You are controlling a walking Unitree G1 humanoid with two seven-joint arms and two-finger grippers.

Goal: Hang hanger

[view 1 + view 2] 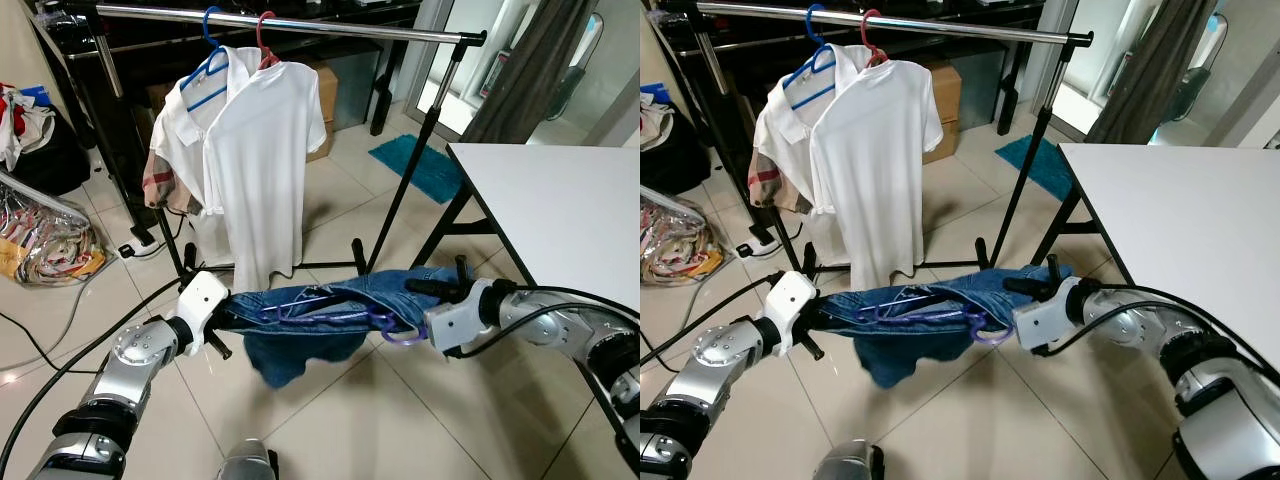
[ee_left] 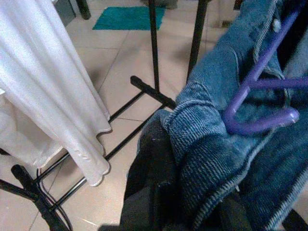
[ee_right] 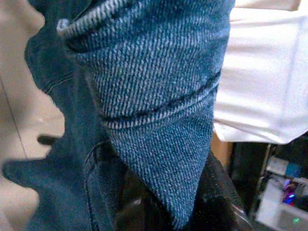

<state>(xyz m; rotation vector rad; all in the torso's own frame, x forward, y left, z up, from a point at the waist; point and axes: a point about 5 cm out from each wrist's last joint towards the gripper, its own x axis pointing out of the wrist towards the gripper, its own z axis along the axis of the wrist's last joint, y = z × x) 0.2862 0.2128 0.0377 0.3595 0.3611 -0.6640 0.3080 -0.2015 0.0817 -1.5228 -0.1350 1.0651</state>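
Purple plastic hanger carries a blue denim garment, folded and bunched, dark stitching along the seams; it is held level between both arms, low over the tiled floor, near side of the clothes rack. Left gripper is pinching the denim's left end; right gripper is pinching denim at the right end. No readable writing anywhere. Two white shirts hang on the rail. White table stands right.
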